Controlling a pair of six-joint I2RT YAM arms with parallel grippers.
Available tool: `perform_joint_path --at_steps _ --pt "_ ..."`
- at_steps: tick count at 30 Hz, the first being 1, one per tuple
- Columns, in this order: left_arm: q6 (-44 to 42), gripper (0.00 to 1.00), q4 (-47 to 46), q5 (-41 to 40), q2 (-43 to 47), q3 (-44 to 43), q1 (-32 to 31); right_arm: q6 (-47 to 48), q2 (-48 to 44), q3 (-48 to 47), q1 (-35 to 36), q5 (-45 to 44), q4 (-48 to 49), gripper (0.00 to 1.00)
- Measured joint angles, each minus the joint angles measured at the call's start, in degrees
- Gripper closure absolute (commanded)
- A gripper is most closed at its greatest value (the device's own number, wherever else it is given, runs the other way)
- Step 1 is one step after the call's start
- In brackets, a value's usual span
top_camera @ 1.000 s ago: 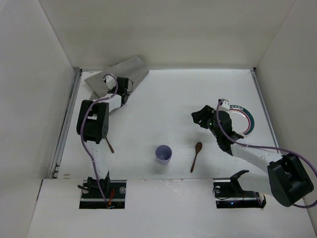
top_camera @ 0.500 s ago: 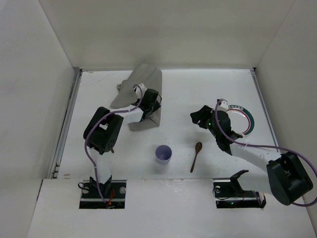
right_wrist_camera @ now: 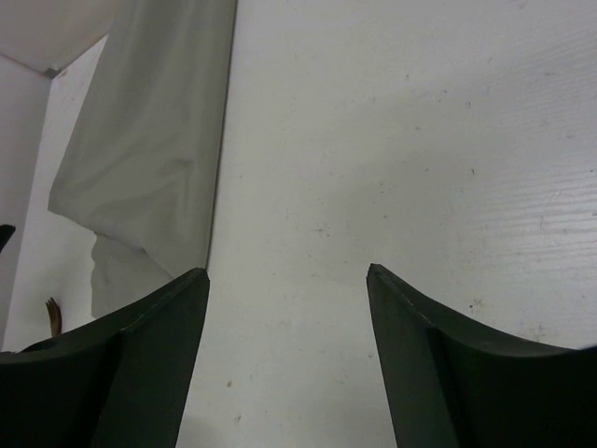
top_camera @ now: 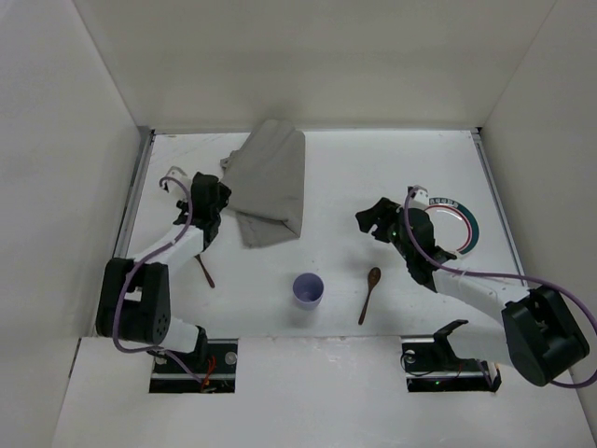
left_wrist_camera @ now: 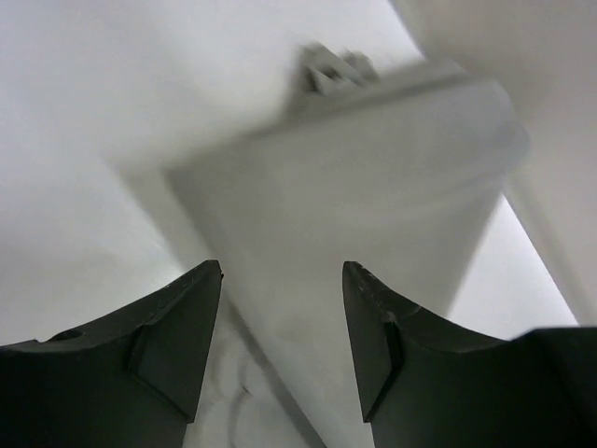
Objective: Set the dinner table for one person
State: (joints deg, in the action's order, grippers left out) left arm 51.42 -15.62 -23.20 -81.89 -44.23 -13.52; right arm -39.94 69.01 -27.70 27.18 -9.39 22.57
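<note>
**Changes since the earlier frames.** The left gripper (top_camera: 216, 198) has let go of the grey placemat (top_camera: 273, 177) and drawn back toward 9 o'clock, and its arm has folded along the left wall. The placemat has been carried from the 10 o'clock corner toward 12 o'clock. It now lies creased and partly folded over itself. The right gripper (top_camera: 369, 219) has barely shifted. The cup (top_camera: 308, 290), wooden spoon (top_camera: 369, 293) and plate (top_camera: 464, 227) are unmoved.

**Left fingers.** Spread about halfway, nothing between them. The blurred placemat is just ahead of the tips.

**Right fingers.** Spread wide over bare surface, holding and touching nothing. The placemat's edge shows beyond the left finger.

**Dinner table (top_camera: 392, 168).** A white surface that fills the floor between the wall panels. Its long axis runs from 9 to 3 o'clock in the top view.

**Other items on it.**
- Cup near 6 o'clock, with the spoon just toward 3 o'clock of it, bowl end pointing to 12.
- Plate at 3 o'clock.
- Brown utensil (top_camera: 205, 271) at 8 o'clock.
</note>
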Motion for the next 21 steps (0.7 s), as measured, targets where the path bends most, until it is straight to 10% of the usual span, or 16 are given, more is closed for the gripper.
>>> perform_joint_path --at_steps 11,21 --pt "5.09 0.52 -1.53 6.38 -11.96 -0.50 8.87 0.76 0.98 -1.01 1.01 0.24 -0.07 0.21" --pt "5.75 0.85 -2.75 9.20 -18.62 -5.97 11.34 0.76 0.81 -1.11 1.73 0.44 -0.04 0.21"
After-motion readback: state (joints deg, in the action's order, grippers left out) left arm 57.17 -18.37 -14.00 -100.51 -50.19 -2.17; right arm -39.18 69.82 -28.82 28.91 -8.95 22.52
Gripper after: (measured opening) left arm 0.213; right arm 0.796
